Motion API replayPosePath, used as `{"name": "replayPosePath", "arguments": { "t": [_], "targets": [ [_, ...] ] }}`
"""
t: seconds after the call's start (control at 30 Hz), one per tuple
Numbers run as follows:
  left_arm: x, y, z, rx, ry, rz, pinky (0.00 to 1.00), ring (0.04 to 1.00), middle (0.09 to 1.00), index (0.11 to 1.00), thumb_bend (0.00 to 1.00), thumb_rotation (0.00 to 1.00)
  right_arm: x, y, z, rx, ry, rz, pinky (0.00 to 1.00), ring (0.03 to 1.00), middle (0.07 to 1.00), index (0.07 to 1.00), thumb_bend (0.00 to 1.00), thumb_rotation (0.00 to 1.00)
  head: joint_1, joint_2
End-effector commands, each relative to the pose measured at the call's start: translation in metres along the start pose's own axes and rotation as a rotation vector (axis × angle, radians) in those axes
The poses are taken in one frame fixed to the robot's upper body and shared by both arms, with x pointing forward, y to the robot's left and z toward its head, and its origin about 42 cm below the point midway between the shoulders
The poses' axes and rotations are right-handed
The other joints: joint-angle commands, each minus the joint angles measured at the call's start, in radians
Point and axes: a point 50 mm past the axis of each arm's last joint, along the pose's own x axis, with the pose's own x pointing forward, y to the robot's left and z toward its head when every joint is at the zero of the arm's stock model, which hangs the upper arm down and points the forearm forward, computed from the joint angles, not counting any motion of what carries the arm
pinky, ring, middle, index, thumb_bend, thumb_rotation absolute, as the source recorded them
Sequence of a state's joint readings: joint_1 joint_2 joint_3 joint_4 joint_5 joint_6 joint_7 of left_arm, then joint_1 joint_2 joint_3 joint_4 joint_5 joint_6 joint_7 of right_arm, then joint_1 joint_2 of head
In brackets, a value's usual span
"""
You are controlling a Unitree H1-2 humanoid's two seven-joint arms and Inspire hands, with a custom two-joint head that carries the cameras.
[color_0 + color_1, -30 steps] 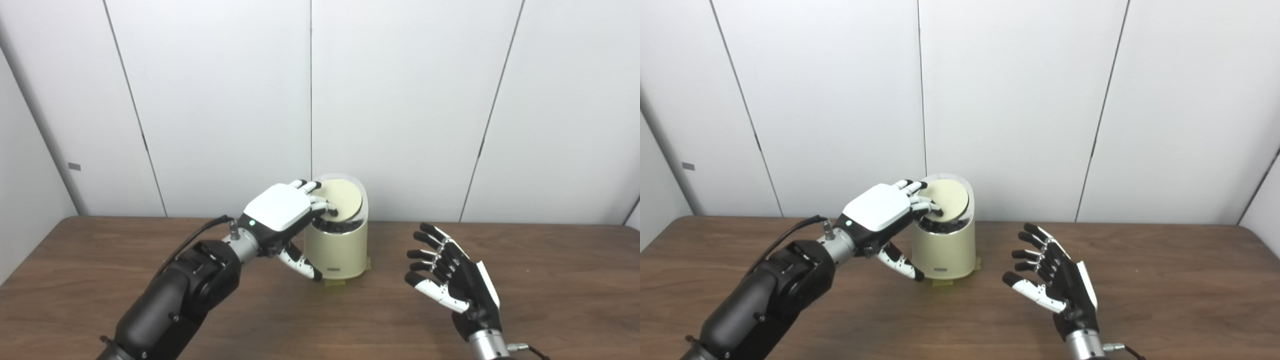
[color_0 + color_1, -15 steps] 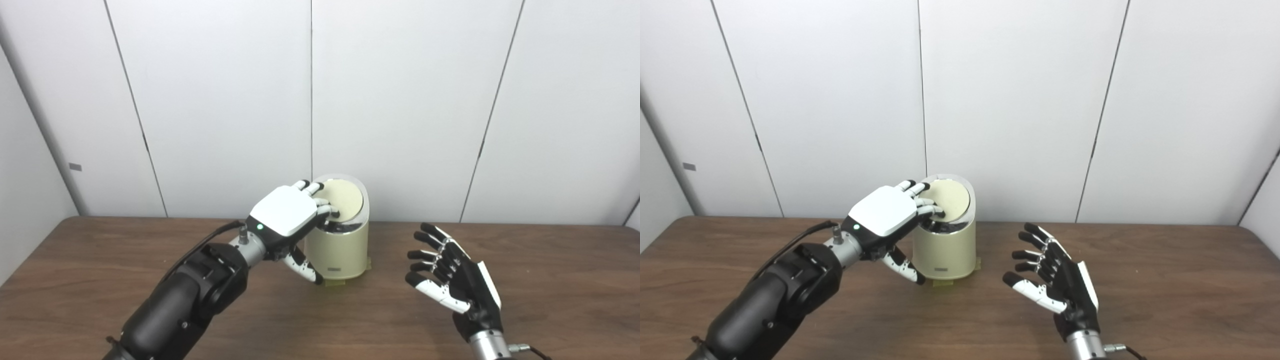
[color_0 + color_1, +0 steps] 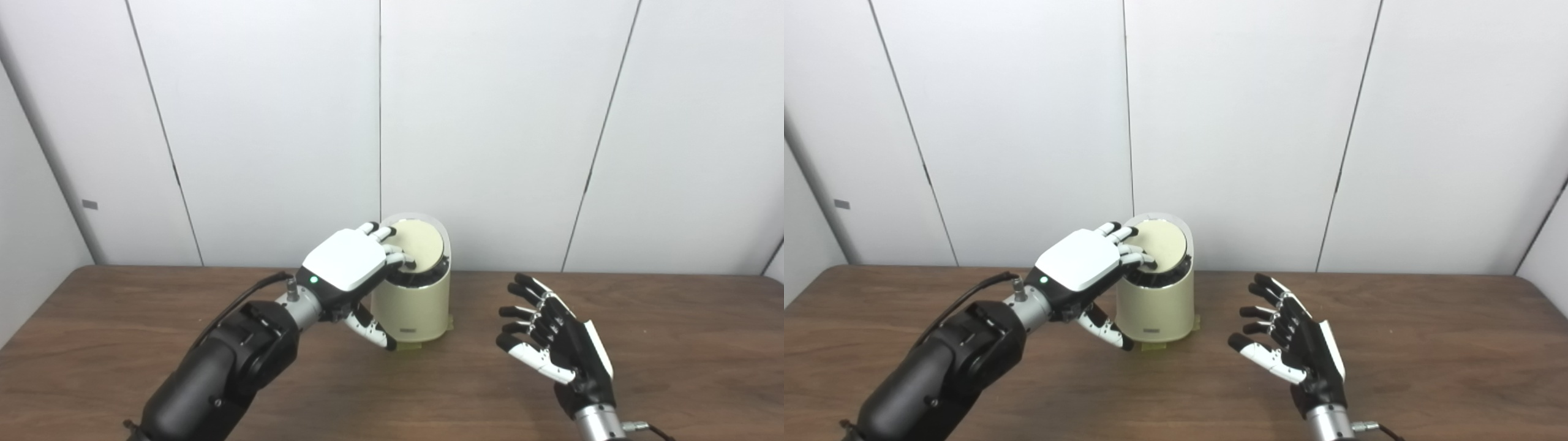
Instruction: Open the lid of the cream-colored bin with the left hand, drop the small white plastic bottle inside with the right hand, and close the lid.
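So the cream-colored bin sits toward the back of the wooden table, pretty much centered, just in front of the white panel wall. The left hand is up at the bin's top left edge, its fingers curled over the rim and lying on the round lid, thumb hanging down beside the bin's side. The lid is tilted with a dark gap showing under its front edge, so it looks slightly ajar, though I can't tell how firmly the fingers grip it. The right hand hovers off to the right of the bin, well apart from it, palm facing in, fingers spread and holding nothing. There's a small yellowish tab under the bin's base.
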State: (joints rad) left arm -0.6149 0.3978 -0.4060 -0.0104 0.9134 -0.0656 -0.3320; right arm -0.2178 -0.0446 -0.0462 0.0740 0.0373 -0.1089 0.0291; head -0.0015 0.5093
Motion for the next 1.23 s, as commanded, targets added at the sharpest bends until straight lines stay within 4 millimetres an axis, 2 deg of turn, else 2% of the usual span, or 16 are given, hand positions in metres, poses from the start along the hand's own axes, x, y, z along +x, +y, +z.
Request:
{"name": "replayPosePath", "arguments": {
  "t": [0.0, 0.13, 0.2, 0.3, 0.4, 0.5, 0.67, 0.77, 0.93, 1.2],
  "targets": [
    [0.000, 0.027, -0.002, -0.068, 0.004, 0.176, 1.00, 0.985, 0.895, 0.881, 0.89, 0.35, 0.012, 0.002, 0.017, -0.001, -0.075, 0.002, 0.57, 0.673, 0.813, 0.806, 0.92, 0.33, 0.001, 0.001],
    [-0.011, 0.034, -0.014, -0.224, 0.067, 0.403, 0.98, 0.997, 0.936, 0.912, 0.82, 0.34, 0.011, 0.001, 0.016, 0.003, -0.070, 0.002, 0.57, 0.673, 0.812, 0.808, 0.91, 0.32, 0.002, 0.003],
    [-0.018, 0.032, -0.019, -0.299, 0.099, 0.500, 0.87, 0.976, 0.937, 0.906, 0.77, 0.32, 0.010, 0.001, 0.017, 0.003, -0.070, 0.000, 0.57, 0.668, 0.809, 0.808, 0.91, 0.31, 0.002, 0.003],
    [-0.029, 0.025, -0.025, -0.439, 0.137, 0.599, 0.80, 0.920, 0.918, 0.898, 0.74, 0.27, 0.010, 0.000, 0.017, -0.004, -0.071, 0.000, 0.58, 0.667, 0.807, 0.806, 0.91, 0.31, 0.003, 0.006],
    [-0.044, 0.009, -0.027, -0.679, 0.195, 0.641, 0.79, 0.892, 0.895, 0.879, 0.75, 0.24, 0.009, -0.001, 0.017, -0.014, -0.065, 0.000, 0.60, 0.674, 0.804, 0.806, 0.92, 0.32, 0.003, 0.008],
    [-0.060, -0.013, -0.027, -0.911, 0.230, 0.616, 0.75, 0.865, 0.855, 0.872, 0.75, 0.27, 0.008, 0.000, 0.020, -0.005, -0.065, 0.001, 0.60, 0.673, 0.801, 0.806, 0.92, 0.31, 0.001, 0.009],
    [-0.083, -0.048, -0.025, -1.138, 0.282, 0.584, 0.67, 0.776, 0.811, 0.848, 0.76, 0.28, 0.007, -0.002, 0.020, -0.012, -0.061, 0.001, 0.60, 0.676, 0.802, 0.807, 0.91, 0.31, 0.003, 0.013],
    [-0.093, -0.062, -0.025, -1.203, 0.291, 0.582, 0.68, 0.761, 0.793, 0.842, 0.76, 0.29, 0.006, -0.004, 0.018, -0.013, -0.057, -0.001, 0.60, 0.674, 0.803, 0.811, 0.91, 0.31, -0.001, 0.017],
    [-0.104, -0.078, -0.022, -1.276, 0.309, 0.571, 0.59, 0.745, 0.796, 0.843, 0.75, 0.31, 0.004, -0.004, 0.019, -0.013, -0.049, -0.004, 0.64, 0.678, 0.795, 0.811, 0.91, 0.31, -0.010, 0.018],
    [-0.105, -0.086, -0.020, -1.253, 0.281, 0.536, 0.58, 0.705, 0.779, 0.823, 0.74, 0.29, 0.001, -0.006, 0.016, -0.011, -0.061, -0.012, 0.60, 0.682, 0.797, 0.814, 0.89, 0.30, -0.012, 0.019]
  ]
}}
